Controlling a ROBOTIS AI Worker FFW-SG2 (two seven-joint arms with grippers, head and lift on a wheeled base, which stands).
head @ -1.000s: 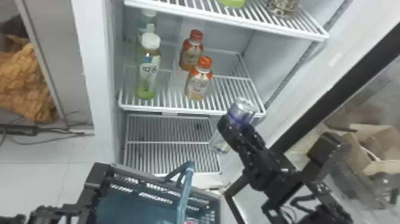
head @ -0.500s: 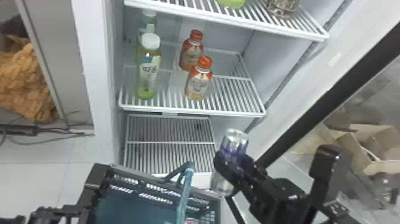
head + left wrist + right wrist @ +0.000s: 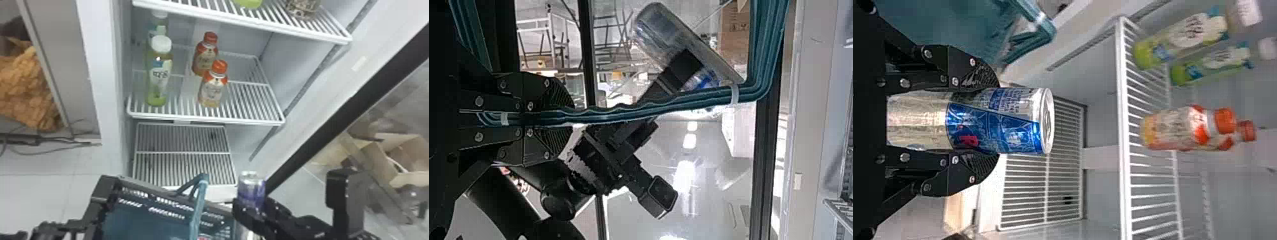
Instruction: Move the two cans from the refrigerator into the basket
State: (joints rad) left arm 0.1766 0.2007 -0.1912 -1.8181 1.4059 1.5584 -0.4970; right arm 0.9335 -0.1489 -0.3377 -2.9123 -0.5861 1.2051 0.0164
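You have the refrigerator (image 3: 105, 95) open before you, with the black edge of its door (image 3: 322, 140) slanting across the right of the head view. The basket (image 3: 137, 223) sits in front of its lower part, at your near side, its teal handle (image 3: 198, 207) raised. Your right end effector (image 3: 252, 207) is just beside the basket's right end, closed to a can's width, with its fingers (image 3: 980, 70) pressed on both sides of that can. Your left end effector (image 3: 571, 119) is nearly together, pinching the handle between its fingers. On the middle shelf (image 3: 204, 119) you see two tall green bottles (image 3: 158, 79) with white caps, one behind the other, and to their right two shorter orange-capped bottles (image 3: 213, 86). The silver-and-blue can (image 3: 251, 190) stands roughly upright in your right grip, outside the refrigerator. Low in the basket you can see a small red-and-white patch (image 3: 204, 238), too little to identify.
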